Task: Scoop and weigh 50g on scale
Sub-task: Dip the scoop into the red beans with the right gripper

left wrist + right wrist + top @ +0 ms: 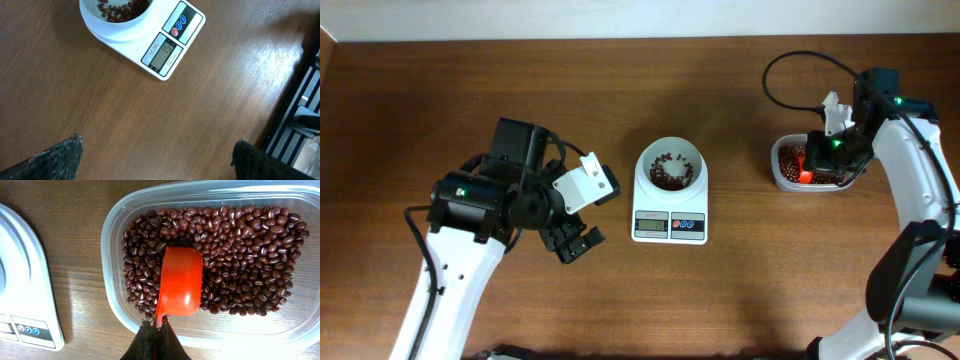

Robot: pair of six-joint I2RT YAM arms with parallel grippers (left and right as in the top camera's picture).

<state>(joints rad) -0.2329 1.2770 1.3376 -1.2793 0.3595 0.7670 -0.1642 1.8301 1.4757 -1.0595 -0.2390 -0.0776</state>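
The white scale (670, 210) stands mid-table with its round bowl (670, 166) holding a small heap of dark red-brown beans (669, 176). In the left wrist view the scale (165, 45) lies ahead of my left gripper (155, 157), whose fingers stand wide apart over bare wood with nothing between them. My right gripper (157, 335) is shut on the handle of a red scoop (180, 282). The scoop lies upside down, its mouth pushed into the beans (240, 245) in the clear tub (115, 225). From overhead that gripper (825, 155) hovers over the tub (782, 165).
A corner of the scale (25, 280) shows left of the tub in the right wrist view. A black cable (790, 75) loops behind the right arm. A dark slatted structure (300, 120) lies past the table edge.
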